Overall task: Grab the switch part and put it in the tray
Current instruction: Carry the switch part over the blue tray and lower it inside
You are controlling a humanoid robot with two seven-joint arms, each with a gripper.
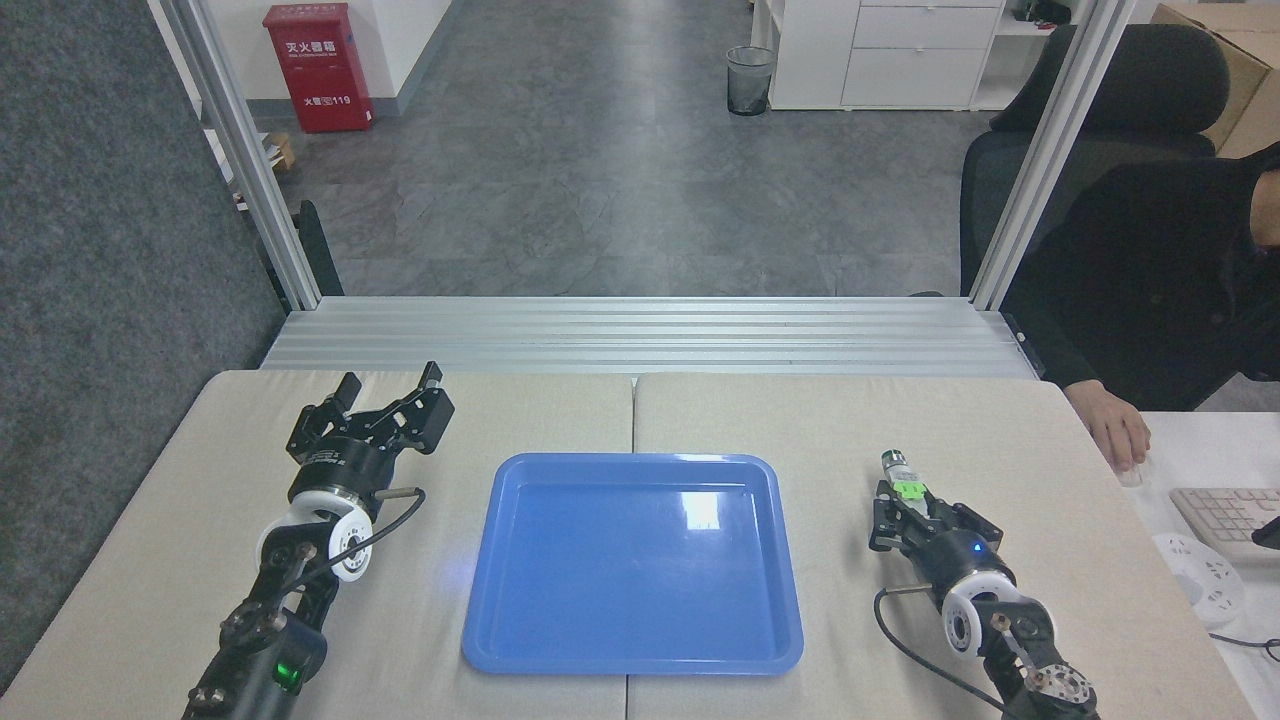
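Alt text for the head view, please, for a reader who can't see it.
The right gripper is shut on the switch part, right of the empty blue tray. The left gripper is held open above the padded table; a seated person's hand is at far right.
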